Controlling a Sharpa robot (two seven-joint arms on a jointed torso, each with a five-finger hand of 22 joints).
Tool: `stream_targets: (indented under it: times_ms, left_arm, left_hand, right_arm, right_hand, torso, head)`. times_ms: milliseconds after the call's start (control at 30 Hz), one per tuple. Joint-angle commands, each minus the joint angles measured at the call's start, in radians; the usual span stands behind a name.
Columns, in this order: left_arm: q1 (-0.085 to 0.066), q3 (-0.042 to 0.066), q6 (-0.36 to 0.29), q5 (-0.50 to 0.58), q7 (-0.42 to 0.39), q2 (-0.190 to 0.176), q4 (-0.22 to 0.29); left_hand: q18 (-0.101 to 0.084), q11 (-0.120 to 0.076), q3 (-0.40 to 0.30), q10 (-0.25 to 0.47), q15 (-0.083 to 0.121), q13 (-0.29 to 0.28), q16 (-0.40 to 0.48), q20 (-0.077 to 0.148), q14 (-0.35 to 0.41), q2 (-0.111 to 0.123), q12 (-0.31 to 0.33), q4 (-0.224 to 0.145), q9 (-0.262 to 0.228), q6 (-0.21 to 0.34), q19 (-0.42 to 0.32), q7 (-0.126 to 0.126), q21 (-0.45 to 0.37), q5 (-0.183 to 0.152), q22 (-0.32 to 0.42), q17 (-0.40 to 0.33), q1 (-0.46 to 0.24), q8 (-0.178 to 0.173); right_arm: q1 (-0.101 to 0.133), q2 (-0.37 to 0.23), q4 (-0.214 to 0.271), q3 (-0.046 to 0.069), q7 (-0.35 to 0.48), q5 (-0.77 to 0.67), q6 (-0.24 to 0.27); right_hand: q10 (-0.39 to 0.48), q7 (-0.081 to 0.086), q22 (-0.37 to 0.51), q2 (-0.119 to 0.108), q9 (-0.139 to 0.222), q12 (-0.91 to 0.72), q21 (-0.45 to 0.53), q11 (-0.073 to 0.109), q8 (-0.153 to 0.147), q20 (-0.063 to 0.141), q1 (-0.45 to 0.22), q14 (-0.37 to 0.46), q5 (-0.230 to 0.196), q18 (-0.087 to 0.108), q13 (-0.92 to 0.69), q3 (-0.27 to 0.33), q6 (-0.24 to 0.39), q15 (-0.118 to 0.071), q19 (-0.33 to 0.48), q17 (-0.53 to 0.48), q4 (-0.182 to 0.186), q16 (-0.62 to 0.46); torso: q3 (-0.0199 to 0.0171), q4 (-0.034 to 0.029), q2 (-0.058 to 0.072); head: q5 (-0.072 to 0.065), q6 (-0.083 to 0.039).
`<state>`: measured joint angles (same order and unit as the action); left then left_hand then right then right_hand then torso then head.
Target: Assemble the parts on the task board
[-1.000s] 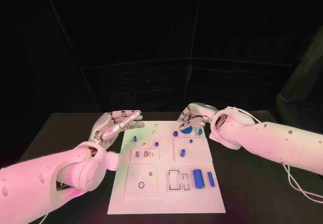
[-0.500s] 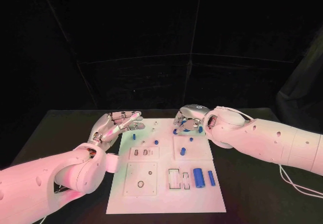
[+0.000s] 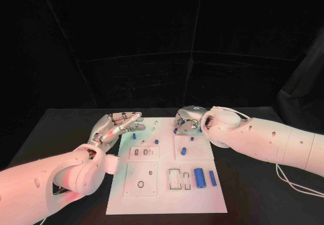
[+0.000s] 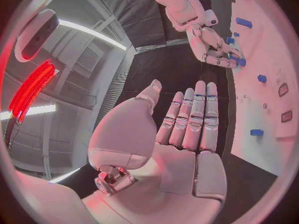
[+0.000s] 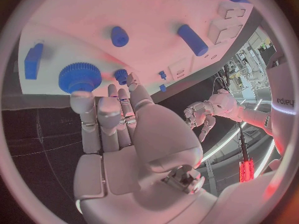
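Black table (image 3: 61,126) | task board (image 3: 165,199) centre frame | my right hand (image 3: 186,121) reached the blue gear (image 5: 79,77) at board's top edge, grip unclear | left hand (image 3: 119,123) open, empty | gear might slip.

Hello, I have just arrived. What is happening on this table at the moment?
A two-armed robot is working over a white rectangular task board on a black table. Its right robot hand is lowered over the far edge of the board, with its fingertips at a small blue toothed gear; whether it already grips the gear is unclear. The left robot hand hovers open beside the board's left edge, holding nothing. Several blue cylindrical pegs lie on the board.
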<state>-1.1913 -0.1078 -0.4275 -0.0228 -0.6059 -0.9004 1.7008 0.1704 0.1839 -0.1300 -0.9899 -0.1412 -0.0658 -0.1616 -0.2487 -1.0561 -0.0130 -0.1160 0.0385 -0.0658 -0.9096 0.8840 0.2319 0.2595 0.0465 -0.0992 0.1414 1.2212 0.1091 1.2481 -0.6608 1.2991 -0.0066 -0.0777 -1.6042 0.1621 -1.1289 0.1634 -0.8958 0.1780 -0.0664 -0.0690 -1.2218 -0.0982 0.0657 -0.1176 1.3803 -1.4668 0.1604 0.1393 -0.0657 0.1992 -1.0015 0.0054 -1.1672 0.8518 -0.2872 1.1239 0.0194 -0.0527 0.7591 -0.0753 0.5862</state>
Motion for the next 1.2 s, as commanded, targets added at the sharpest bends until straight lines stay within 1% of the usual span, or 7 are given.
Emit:
stream_targets:
  times_ms: [33, 167, 500, 700, 900, 1133, 1200]
  left_arm:
    - [-0.002, 0.001, 0.023, 0.002, 0.007, 0.0, 0.004]
    - [-0.002, 0.001, 0.026, 0.002, 0.01, 0.0, 0.004]
    - [-0.003, 0.001, 0.03, 0.002, 0.017, 0.0, 0.001]
    - [-0.003, 0.001, 0.033, 0.002, 0.021, 0.001, -0.002]
    - [-0.003, 0.001, 0.035, 0.002, 0.025, 0.002, -0.004]
    - [-0.003, 0.001, 0.038, 0.002, 0.027, 0.0, -0.004]
    - [-0.003, 0.001, 0.039, 0.002, 0.028, -0.001, -0.004]
  left_hand:
    - [0.013, 0.003, 0.002, -0.003, -0.001, 0.001, 0.003, -0.003, 0.005, -0.008, 0.003, -0.006, 0.001, -0.007, 0.0, 0.008, -0.006, 0.004, 0.001, -0.002, -0.001, -0.005]
    - [0.013, 0.003, 0.002, -0.002, -0.001, 0.001, 0.005, -0.004, 0.005, -0.008, 0.004, -0.007, 0.001, -0.007, 0.001, 0.008, -0.006, 0.004, 0.002, -0.002, -0.001, -0.007]
    - [0.013, 0.004, 0.003, -0.001, -0.001, 0.001, 0.007, -0.004, 0.006, -0.008, 0.007, -0.009, 0.001, -0.006, 0.003, 0.009, -0.006, 0.004, 0.003, -0.002, 0.001, -0.009]
    - [0.013, 0.005, 0.003, 0.0, -0.002, 0.002, 0.009, -0.004, 0.006, -0.008, 0.009, -0.011, 0.001, -0.005, 0.004, 0.01, -0.007, 0.004, 0.004, -0.002, 0.001, -0.011]
    - [0.013, 0.005, 0.003, 0.001, -0.002, 0.002, 0.01, -0.005, 0.006, -0.008, 0.011, -0.012, 0.001, -0.004, 0.004, 0.01, -0.008, 0.004, 0.004, -0.002, 0.002, -0.013]
    - [0.013, 0.006, 0.003, 0.002, -0.003, 0.002, 0.011, -0.005, 0.006, -0.009, 0.012, -0.013, 0.002, -0.004, 0.004, 0.011, -0.008, 0.004, 0.005, -0.002, 0.003, -0.014]
    - [0.013, 0.006, 0.003, 0.002, -0.003, 0.002, 0.012, -0.005, 0.006, -0.009, 0.013, -0.014, 0.001, -0.004, 0.004, 0.011, -0.008, 0.004, 0.005, -0.002, 0.003, -0.014]
  right_arm:
    - [0.002, 0.004, -0.004, 0.001, -0.01, -0.018, -0.035]
    - [0.002, 0.01, -0.012, 0.001, -0.011, -0.019, -0.042]
    - [0.002, 0.015, -0.015, 0.001, -0.009, -0.024, -0.057]
    - [0.002, 0.017, -0.017, 0.001, -0.002, -0.026, -0.044]
    - [0.002, 0.017, -0.015, 0.001, 0.005, -0.027, 0.018]
    - [0.002, 0.004, 0.022, 0.002, 0.017, -0.014, 0.131]
    - [0.002, 0.004, 0.029, 0.01, 0.01, -0.006, 0.161]
  right_hand:
    - [0.002, 0.003, -0.004, 0.013, 0.001, 0.004, -0.006, -0.004, -0.001, -0.002, 0.002, -0.017, -0.006, -0.012, 0.002, -0.005, 0.001, 0.008, -0.006, 0.003, -0.001, 0.006]
    - [0.004, 0.003, -0.01, 0.02, 0.001, 0.005, -0.012, -0.004, -0.001, -0.003, 0.008, -0.014, -0.007, -0.013, 0.002, -0.012, -0.001, 0.008, -0.005, 0.006, -0.002, 0.013]
    - [-0.002, 0.001, -0.047, 0.039, 0.0, 0.004, -0.039, -0.001, 0.001, -0.003, 0.026, -0.013, -0.015, -0.017, 0.003, -0.034, -0.012, 0.007, -0.015, 0.038, -0.004, 0.044]
    - [-0.033, -0.005, -0.082, 0.058, -0.002, 0.0, -0.065, 0.006, 0.005, 0.001, 0.039, -0.011, -0.044, -0.022, 0.002, -0.06, -0.04, 0.001, -0.028, 0.049, -0.004, 0.062]
    - [-0.052, -0.006, -0.102, 0.07, -0.002, 0.0, -0.079, 0.011, 0.007, 0.004, 0.057, -0.009, -0.059, -0.025, 0.002, -0.087, -0.06, -0.002, -0.033, 0.058, -0.005, 0.073]
    - [-0.064, -0.005, -0.121, 0.064, -0.002, 0.002, -0.093, 0.011, 0.006, 0.006, 0.06, -0.01, -0.064, -0.028, 0.002, -0.106, -0.072, -0.003, -0.04, 0.068, -0.004, 0.084]
    - [-0.064, -0.005, -0.123, 0.06, -0.002, 0.003, -0.094, 0.011, 0.005, 0.006, 0.058, -0.01, -0.065, -0.028, 0.002, -0.107, -0.072, -0.003, -0.04, 0.069, -0.004, 0.086]
  torso:
    - [0.0007, -0.0017, 0.007]
    - [-0.0006, -0.0026, 0.01]
    - [-0.0003, -0.0028, 0.016]
    - [-0.0003, -0.0027, 0.019]
    - [0.0, -0.004, 0.021]
    - [-0.0003, -0.0036, 0.022]
    - [0.0007, -0.0028, 0.022]
  head:
    - [-0.001, -0.001]
    - [0.001, -0.002]
    - [0.001, -0.001]
    - [0.001, 0.0]
    - [0.0, -0.001]
    - [0.004, -0.006]
    - [0.005, -0.008]
